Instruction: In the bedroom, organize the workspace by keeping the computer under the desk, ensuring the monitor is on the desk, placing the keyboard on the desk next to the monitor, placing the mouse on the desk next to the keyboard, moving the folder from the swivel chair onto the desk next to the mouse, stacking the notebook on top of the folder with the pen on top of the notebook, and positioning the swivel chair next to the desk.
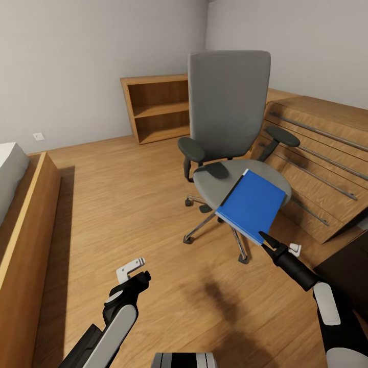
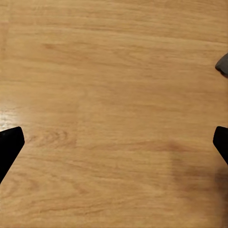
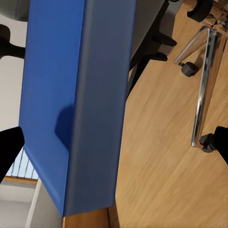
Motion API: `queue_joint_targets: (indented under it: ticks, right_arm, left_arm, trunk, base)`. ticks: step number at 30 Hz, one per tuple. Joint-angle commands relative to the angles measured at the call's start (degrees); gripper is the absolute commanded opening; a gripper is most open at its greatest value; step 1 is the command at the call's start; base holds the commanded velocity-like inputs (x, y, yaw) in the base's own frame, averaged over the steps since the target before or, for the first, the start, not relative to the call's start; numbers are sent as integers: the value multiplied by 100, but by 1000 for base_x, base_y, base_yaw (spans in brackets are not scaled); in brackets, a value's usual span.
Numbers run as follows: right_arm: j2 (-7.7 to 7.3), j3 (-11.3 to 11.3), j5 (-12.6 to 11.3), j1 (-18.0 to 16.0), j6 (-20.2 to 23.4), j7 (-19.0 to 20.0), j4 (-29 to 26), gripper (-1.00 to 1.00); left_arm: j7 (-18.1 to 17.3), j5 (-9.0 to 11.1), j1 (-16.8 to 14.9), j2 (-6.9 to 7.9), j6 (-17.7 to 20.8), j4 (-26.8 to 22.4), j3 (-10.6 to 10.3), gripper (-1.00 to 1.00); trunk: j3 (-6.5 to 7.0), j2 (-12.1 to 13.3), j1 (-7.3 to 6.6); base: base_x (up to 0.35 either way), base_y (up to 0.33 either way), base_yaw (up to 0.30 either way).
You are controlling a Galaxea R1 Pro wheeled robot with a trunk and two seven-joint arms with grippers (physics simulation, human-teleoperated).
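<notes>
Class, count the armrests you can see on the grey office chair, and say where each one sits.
2: one armrest on the seat's left side in the head view, one armrest on its right, beside the wooden drawers.

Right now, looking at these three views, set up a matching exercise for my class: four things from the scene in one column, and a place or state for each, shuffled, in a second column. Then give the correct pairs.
Column one:
1. folder
2. swivel chair
3. left gripper
4. shelf unit

Column two:
A. open, over bare wood floor
B. light wood, against the far wall
C. bright blue, tilted over the front of the seat, at the right gripper's tip
D. grey, with dark armrests, on castors

Pairs: 1-C, 2-D, 3-A, 4-B.
</notes>
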Motion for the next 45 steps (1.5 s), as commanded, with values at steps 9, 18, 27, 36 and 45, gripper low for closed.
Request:
queue_joint_targets:
  ticks: [9, 18, 27, 36, 45]
  right_arm:
    - [-5, -7, -17, -3, 35, 32, -6, 100]
    - [-71, 1, -17, -2, 39, 47, -28, 100]
    - [-83, 2, -17, -3, 44, 48, -34, 100]
    - [-87, 2, -17, -3, 44, 49, -34, 100]
    - [-88, 9, -17, -4, 44, 43, -34, 100]
  left_arm:
    - [38, 18, -6, 5, 34, -6, -9, 100]
    - [53, 18, -6, 5, 32, 25, -9, 100]
    - [49, 18, -6, 5, 31, 36, -9, 100]
    - [36, 18, -6, 5, 31, 38, -9, 100]
    - [24, 18, -6, 5, 31, 38, -9, 100]
  trunk:
    - [-4, -2, -1]
    - [-4, -2, -1]
    - [-4, -2, -1]
    - [-4, -2, -1]
    - [-4, -2, -1]
  base:
    - [0, 0, 0]
    - [0, 0, 0]
    - [0, 0, 0]
    - [0, 0, 0]
    - [30, 13, 0]
